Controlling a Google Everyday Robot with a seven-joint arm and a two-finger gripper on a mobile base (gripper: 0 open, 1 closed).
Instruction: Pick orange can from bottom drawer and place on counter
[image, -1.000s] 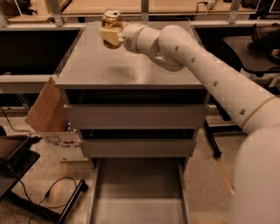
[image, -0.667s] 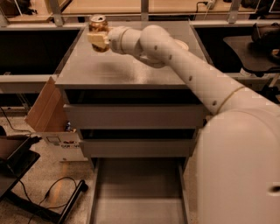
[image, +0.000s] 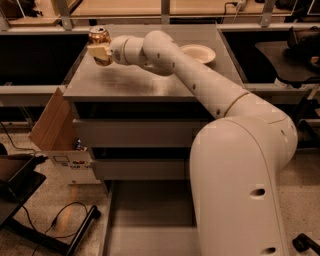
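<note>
Although up at counter height, not yet put down. Noted gripper (image: 101, 52) at about 10 o'clock of the counter (image: 150, 82), near its left edge, fingers pressed onto the orange can (image: 99, 37) from the side. Holds can upright, silver top up, presumably so as to land it on its base. Cannot tell whether base touches the surface or hangs just above it; looks slightly above. Reaches in from 4 o'clock with the arm (image: 200, 82) stretched long and low over the top.

Sits well apart from white bowl (image: 199, 53) at 1 o'clock. Probable reason for the left side: open surface, nothing to knock.

Bottom drawer (image: 150, 220) pulled open at 6 o'clock, nothing on its floor where visible, partly hidden behind robot body. Two upper drawers (image: 135, 132) shut. Cardboard box (image: 50, 125) leaning beside cabinet at 8 o'clock, out of the way.

Judged step: lowering and release. Risk: close to the left edge; narrow can likely to tip if let go tilted.
</note>
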